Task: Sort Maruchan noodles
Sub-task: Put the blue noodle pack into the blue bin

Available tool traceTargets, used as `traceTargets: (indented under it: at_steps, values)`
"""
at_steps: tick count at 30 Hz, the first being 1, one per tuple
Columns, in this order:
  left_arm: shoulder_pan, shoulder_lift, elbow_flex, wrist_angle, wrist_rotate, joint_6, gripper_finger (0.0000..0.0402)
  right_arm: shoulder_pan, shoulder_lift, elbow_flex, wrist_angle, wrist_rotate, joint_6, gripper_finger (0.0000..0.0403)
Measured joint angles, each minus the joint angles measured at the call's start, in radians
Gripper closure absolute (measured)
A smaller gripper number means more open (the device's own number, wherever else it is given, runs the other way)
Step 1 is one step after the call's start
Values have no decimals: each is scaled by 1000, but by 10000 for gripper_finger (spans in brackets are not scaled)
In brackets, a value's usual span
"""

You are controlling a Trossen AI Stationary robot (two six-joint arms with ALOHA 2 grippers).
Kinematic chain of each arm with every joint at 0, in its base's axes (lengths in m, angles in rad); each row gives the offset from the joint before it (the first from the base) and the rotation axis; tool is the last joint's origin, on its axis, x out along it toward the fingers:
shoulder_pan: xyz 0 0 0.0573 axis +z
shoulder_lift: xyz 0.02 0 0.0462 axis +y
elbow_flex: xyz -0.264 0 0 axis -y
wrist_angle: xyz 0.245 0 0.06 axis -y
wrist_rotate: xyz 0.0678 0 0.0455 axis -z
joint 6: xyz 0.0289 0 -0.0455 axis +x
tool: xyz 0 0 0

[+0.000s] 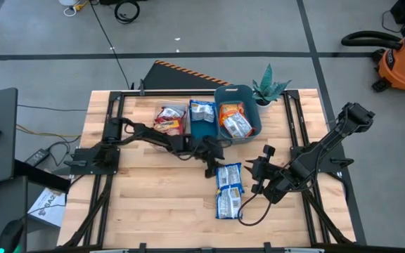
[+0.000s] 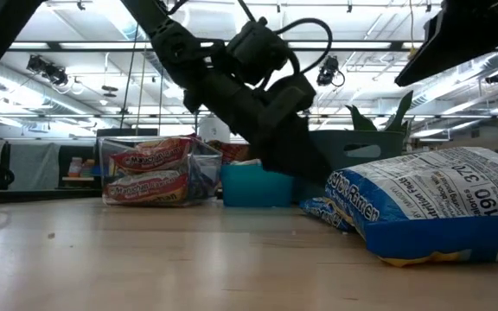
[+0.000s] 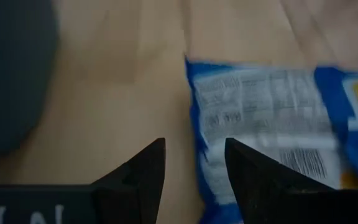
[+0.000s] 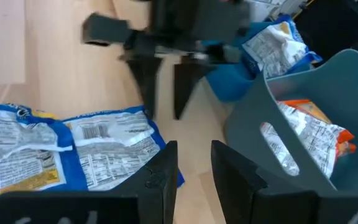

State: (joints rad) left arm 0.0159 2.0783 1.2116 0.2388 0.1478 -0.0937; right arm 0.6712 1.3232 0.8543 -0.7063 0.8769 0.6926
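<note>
Two blue-trimmed Maruchan packets lie flat on the table, one (image 1: 229, 176) just beyond the other (image 1: 228, 202). The farther one also shows in the left wrist view (image 3: 272, 118) and the nearer one in the low view (image 2: 439, 207). My left gripper (image 1: 211, 169) (image 3: 194, 155) is open and points down at the left edge of the farther packet. My right gripper (image 1: 260, 170) (image 4: 194, 149) hovers open to the right of both packets, with nothing between its fingers. Red packets sit in a clear bin (image 1: 171, 119), a blue packet lies on a small blue bin (image 1: 202, 114), and orange ones lie in a grey-blue bin (image 1: 238, 119). My left gripper has its fingers open and slanting down at the left edge (image 3: 194, 124) of the farther blue packet. One finger (image 3: 247, 174) overlaps that edge in the wrist view, but I cannot tell whether it touches. The packet lies flat on the table.
The three bins stand in a row along the far edge, with a small potted plant (image 1: 269, 88) at the far right corner. Bare wood lies near and left of the packets. A vacuum cleaner (image 1: 403, 60) stands on the floor beyond the table.
</note>
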Motion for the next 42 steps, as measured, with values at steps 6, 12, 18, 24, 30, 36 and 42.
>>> traceTargets:
  at_steps: [6, 12, 18, 24, 30, 36, 42]
  values:
    - [-37, 31, 0, 45, -97, 81, 230, 0, 6, 0, 58, 33, 6, 300]
    - [-53, 32, -1, 22, -195, 105, 230, 4, 17, 0, 119, 40, 12, 300]
    - [-52, 50, 0, -8, -195, 104, 230, 29, 17, 0, 175, 33, 21, 300]
    - [-52, 66, 0, 2, -171, 125, 257, 75, 17, 0, 205, 45, 7, 301]
    - [-53, 66, 0, 8, -167, 133, 352, 99, 17, 0, 206, 110, -16, 301]
    - [-47, 9, -2, -35, -171, 159, 392, 99, 17, 0, 201, 123, -68, 301]
    - [-27, -146, -1, -153, -171, 184, 397, 99, 17, 0, 196, 141, -111, 301]
